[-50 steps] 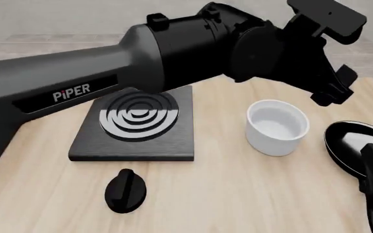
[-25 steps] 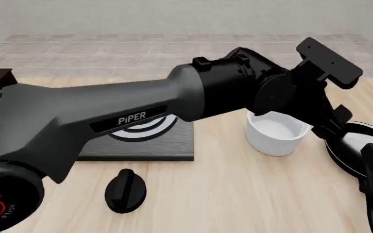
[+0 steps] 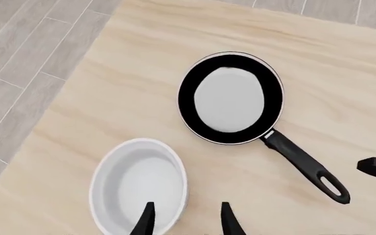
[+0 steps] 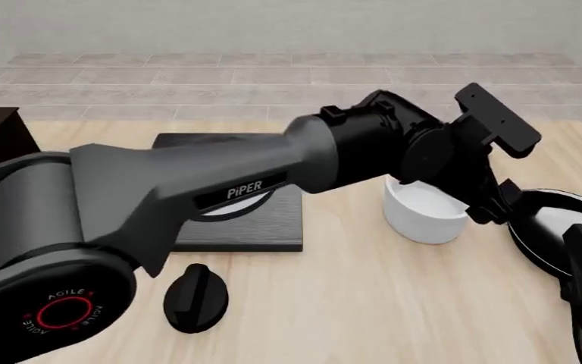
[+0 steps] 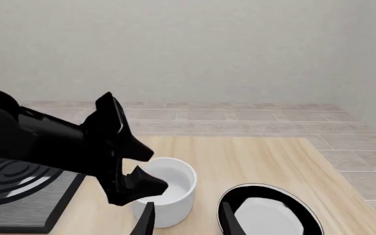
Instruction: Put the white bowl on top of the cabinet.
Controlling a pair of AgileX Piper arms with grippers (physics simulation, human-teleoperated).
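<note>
The left gripper, fingers apart, is still above the white bowl; its fingertips are in view. The right gripper is likewise parted.

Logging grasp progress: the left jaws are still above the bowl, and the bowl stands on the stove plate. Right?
Not quite. The front view shows the bowl standing on the bare table, beside the stove plate. The left gripper is indeed still above it, no finger inside.

Grey-black left arm, white PiPER lettering, red-ringed joint
</note>
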